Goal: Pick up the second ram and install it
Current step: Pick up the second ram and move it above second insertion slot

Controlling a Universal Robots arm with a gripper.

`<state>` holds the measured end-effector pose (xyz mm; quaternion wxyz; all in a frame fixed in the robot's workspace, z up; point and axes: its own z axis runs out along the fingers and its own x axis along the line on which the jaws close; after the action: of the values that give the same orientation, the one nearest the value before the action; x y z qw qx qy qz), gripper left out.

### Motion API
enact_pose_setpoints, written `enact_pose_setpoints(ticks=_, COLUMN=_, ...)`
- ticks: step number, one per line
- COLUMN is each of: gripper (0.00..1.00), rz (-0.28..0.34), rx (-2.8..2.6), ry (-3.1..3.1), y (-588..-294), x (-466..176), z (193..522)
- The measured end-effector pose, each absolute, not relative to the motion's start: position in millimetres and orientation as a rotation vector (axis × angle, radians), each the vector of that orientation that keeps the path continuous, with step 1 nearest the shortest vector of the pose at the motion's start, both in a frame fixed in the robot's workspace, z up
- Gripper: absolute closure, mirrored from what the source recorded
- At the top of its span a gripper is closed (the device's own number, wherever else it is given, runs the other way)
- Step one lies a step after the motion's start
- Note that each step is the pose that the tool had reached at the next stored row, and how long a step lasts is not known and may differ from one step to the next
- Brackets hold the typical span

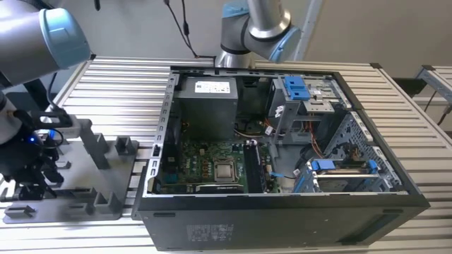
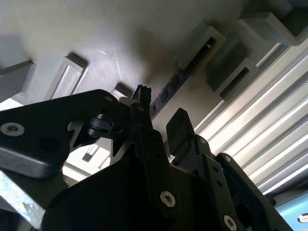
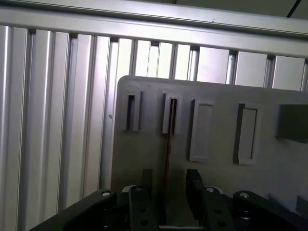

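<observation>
At the exterior view's left the arm [image 1: 28,32] reaches down over the tray [image 1: 79,174], its hand [image 3: 169,177] open, fingers [image 3: 147,192] flanking the upright ram [image 3: 168,139].

Place: a robotics lab or assembly test cell rather than a home or an office.
Work surface: a desk of ribbed silver aluminium profiles [image 1: 120,84], bare metal throughout.
Machine: a grey industrial robot arm with light-blue joint caps [image 1: 258,29] rises behind the workpiece.
Workpiece: an open black metal desktop computer case [image 1: 282,222] lies on its side on the desk, its green motherboard [image 1: 205,161] exposed.
Fixture: a grey plastic holder tray with upright posts [image 1: 95,159] sits on the exterior view's left of the case. In the second wrist view, the second ram [image 2: 180,77], a thin dark circuit-board stick, stands on edge in one slot.
Surroundings: a plain pale wall [image 1: 374,32] and hanging black cables [image 1: 185,29].
</observation>
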<state>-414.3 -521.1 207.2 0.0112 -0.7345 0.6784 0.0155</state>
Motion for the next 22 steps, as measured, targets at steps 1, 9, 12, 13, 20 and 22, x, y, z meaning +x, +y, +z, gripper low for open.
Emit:
enact_pose_setpoints(ticks=1, gripper=0.58, rz=0.048, rx=-2.291, ry=2.116, y=-521.1, x=-414.7, z=206.3)
enact_pose_setpoints(ticks=9, gripper=0.58, rz=0.049, rx=-2.292, ry=2.116, y=-521.3, x=-416.5, z=198.5)
enact_pose_setpoints(ticks=12, gripper=0.58, rz=0.049, rx=-2.292, ry=2.115, y=-521.7, x=-416.7, z=196.3)
enact_pose_setpoints(ticks=13, gripper=0.58, rz=0.049, rx=-2.292, ry=2.115, y=-521.7, x=-416.7, z=195.8)
enact_pose_setpoints(ticks=20, gripper=0.58, rz=0.049, rx=-2.292, ry=2.115, y=-521.7, x=-416.7, z=195.6)
enact_pose_setpoints(ticks=22, gripper=0.58, rz=0.049, rx=-2.292, ry=2.115, y=-521.7, x=-416.7, z=195.6)
